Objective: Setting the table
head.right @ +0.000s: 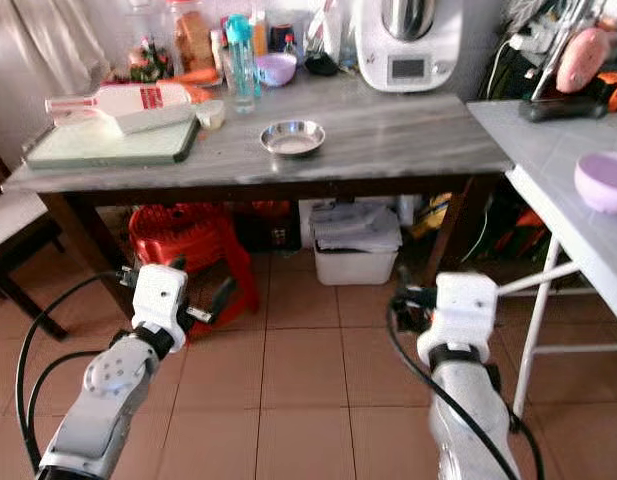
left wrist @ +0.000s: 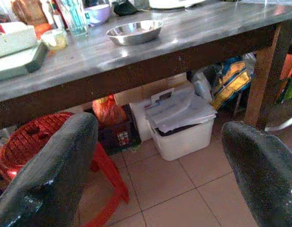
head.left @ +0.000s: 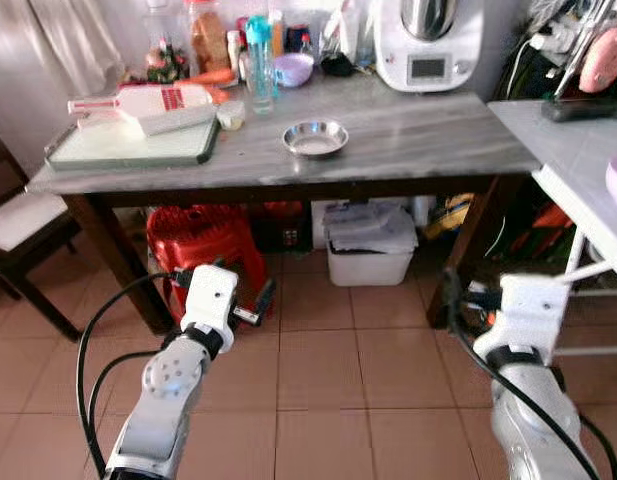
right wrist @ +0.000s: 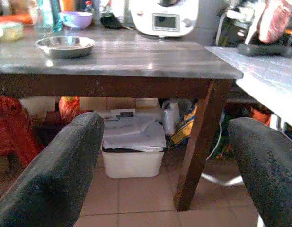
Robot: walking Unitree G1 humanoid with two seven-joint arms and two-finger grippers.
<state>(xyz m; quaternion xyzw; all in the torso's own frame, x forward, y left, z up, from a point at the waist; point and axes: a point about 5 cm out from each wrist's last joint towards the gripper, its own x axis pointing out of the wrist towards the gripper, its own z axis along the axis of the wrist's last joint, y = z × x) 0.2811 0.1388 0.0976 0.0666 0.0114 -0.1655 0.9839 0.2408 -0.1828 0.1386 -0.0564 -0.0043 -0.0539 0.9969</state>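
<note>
Facing a steel bowl (head.left: 315, 137) on the table (head.left: 428, 135), both pincers wide, left pincer (left wrist: 160, 156), right pincer (right wrist: 164, 156)

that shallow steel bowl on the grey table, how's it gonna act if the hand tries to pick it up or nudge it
The steel bowl looks thin and shallow, so it is probably light and stiff. Its shiny metal and the smooth grey table suggest it would likely slide when pushed rather than tip, since it sits wide and low. The thin flared rim may slip between fingers, so a pinch over the rim seems safest.
</note>
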